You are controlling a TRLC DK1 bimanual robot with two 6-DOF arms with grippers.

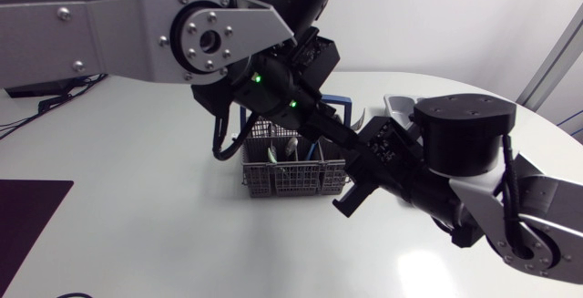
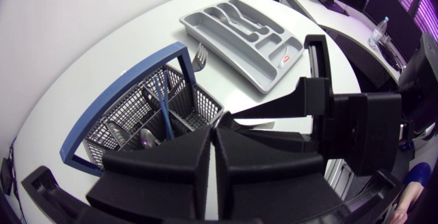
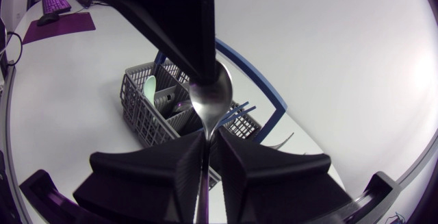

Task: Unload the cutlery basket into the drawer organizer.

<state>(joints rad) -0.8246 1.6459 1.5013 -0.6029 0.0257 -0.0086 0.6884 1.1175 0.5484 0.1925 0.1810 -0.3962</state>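
In the head view the left arm's matte black wedge-fingered gripper [image 1: 339, 137] and the right arm's matching black gripper [image 1: 349, 198] meet tip to tip just beside the grey wire-mesh cutlery basket with its blue hoop handle [image 1: 273, 181]. The grey plastic drawer organizer [image 1: 398, 105] lies behind the right arm, mostly covered by it. With the two arms this close, a small misjudged swing could make them collide or catch the basket's handle and tip it over. In the left wrist view the left gripper is clenched on one end of a plain polished metal spoon [image 2: 253, 123], which runs across to the right gripper. Beyond them the organizer already holds some cutlery, and a metal fork [image 2: 199, 55] leans out over the rim of the basket, apart from both arms. In the right wrist view the right gripper grasps the spoon's handle between its fingers, while the bowl sits under the left gripper's finger. The spoon is therefore pinched at both ends, above the basket. If either side lets go before the other's grip is firm, the smooth metal would probably slip and fall. If both pull at once, it could twist out of their hold. The only label in sight is a small red one on the organizer, too small to read.
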